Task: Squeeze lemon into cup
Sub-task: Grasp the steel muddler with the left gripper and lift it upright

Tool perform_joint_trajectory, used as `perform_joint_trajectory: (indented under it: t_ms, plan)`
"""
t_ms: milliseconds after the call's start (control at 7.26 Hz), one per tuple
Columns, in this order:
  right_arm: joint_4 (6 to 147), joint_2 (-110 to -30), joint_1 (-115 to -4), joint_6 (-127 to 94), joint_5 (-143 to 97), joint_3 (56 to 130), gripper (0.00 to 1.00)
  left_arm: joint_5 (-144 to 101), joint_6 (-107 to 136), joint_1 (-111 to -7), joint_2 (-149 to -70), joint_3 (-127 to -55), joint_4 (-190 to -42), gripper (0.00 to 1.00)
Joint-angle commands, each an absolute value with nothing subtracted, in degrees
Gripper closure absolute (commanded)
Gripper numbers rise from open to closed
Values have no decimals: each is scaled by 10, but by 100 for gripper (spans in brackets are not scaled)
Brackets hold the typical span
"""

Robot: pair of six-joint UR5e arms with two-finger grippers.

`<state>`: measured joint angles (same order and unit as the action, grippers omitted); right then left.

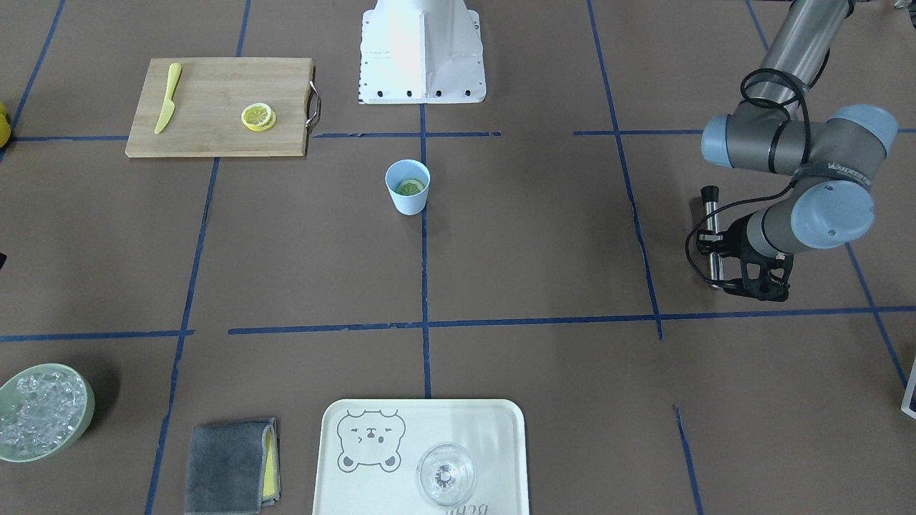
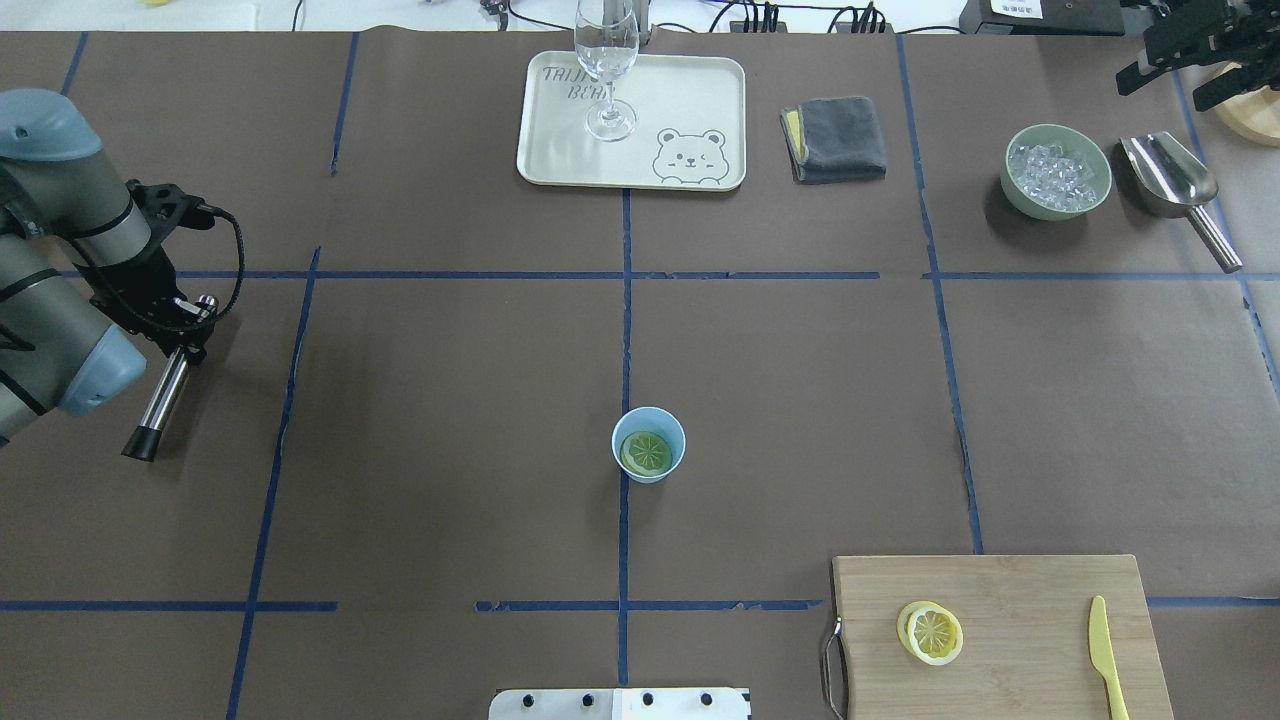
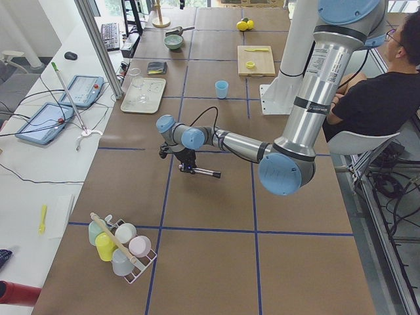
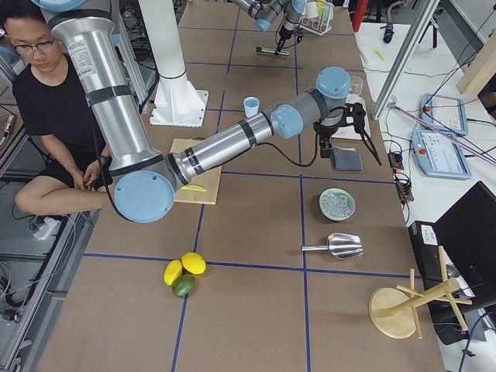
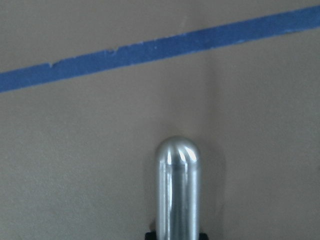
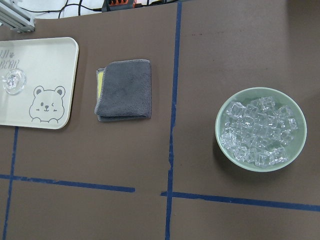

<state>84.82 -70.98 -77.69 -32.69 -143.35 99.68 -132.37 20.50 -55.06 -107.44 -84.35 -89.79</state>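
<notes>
Lying inside the one blue cup [image 2: 650, 477] at mid-table is one lime slice [image 2: 646, 452]; two lemon slices [image 2: 932, 632] overlap on the board [image 2: 1020, 600]. One steel rod [image 2: 160, 395] sits clamped in the left gripper [image 2: 185, 318]; the right gripper [image 2: 1190, 55] holds nothing.

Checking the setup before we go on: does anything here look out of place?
Nothing is spilled or tipped. One oddity: a whole lime slice lies flat inside the blue cup, and the left hand grips a metal rod, far from it.
</notes>
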Motion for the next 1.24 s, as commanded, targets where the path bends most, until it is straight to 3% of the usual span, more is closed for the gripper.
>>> perform_joint_trajectory:
  t_ms: [0,551,827,1102]
  plan:
    - [850,-722,-777,-330,-1433,1010,0,-1320,209,-579,-1072,-891,-895,100]
    - [879,-767,-804,-332,-1421,1041,0,-1158,257,-579,-1120,-1047,-899,100]
    - [893,-793,-806,-331,-1407,1046,0,-1131,400,-522,-1141,-1124,-933,100]
    - [893,-822,-812,-331,-1407,1059,0,-1042,538,-442,-1157,-1139,-1052,100]
